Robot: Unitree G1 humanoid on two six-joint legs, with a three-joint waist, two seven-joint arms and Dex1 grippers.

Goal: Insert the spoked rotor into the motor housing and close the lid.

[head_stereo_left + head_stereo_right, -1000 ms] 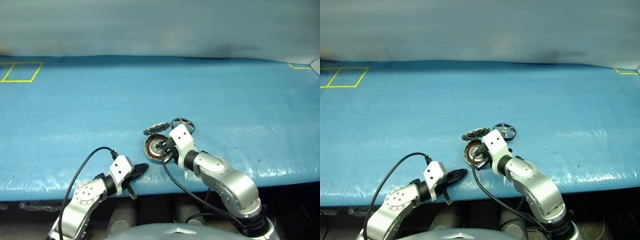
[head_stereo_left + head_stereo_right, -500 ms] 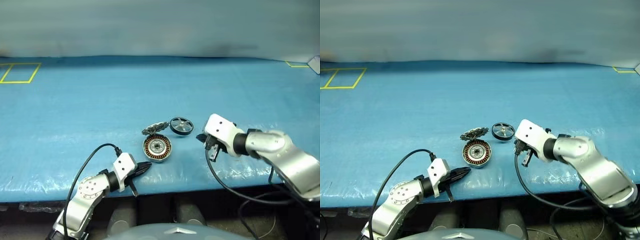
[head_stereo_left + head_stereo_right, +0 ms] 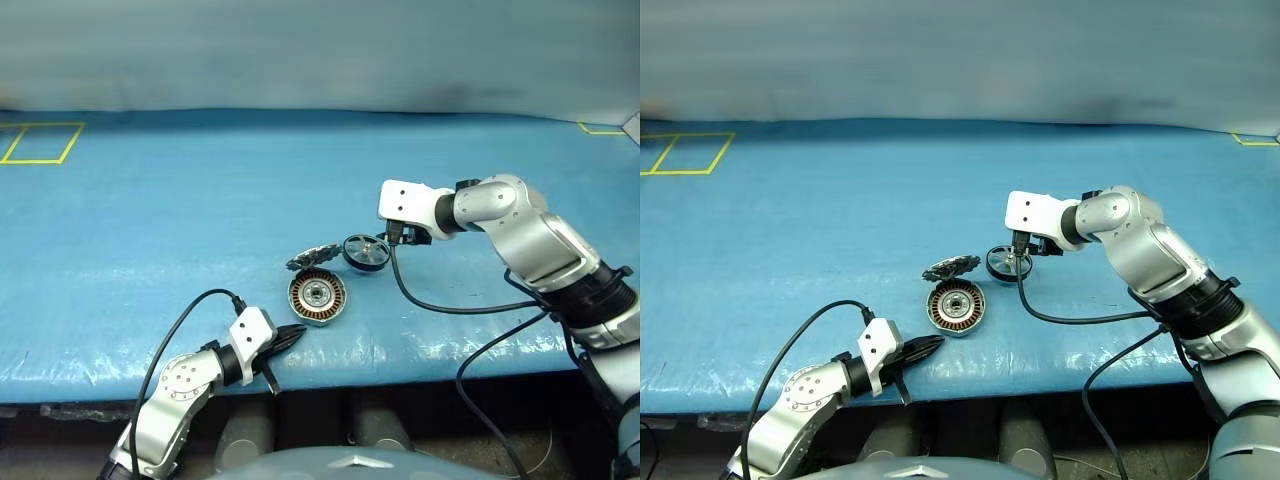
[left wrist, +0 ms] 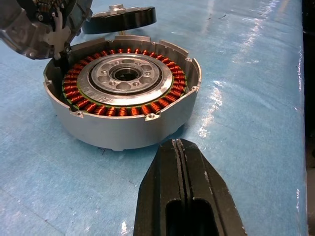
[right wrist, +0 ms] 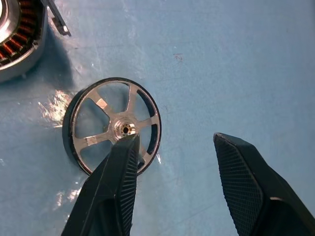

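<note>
The spoked rotor (image 3: 1009,264) lies flat on the worktop (image 3: 790,230), centre frame, right of the motor housing (image 3: 955,307). The right end effector (image 5: 177,162) hovers over it, seemingly slightly offset, jaws wide and empty; the left end effector (image 4: 179,162) is closed.

A wide surface (image 3: 200,200) covered in a blue, slightly glossy sheet spans the scene, with faint creases and pale glints of light along its near edge. Yellow tape (image 3: 40,143) marks out rectangular outlines on the sheet at its far left corner, and a short piece of yellow tape (image 3: 598,130) sits at the far right corner. Behind the surface rises a plain grey-blue wall (image 3: 320,50).
</note>
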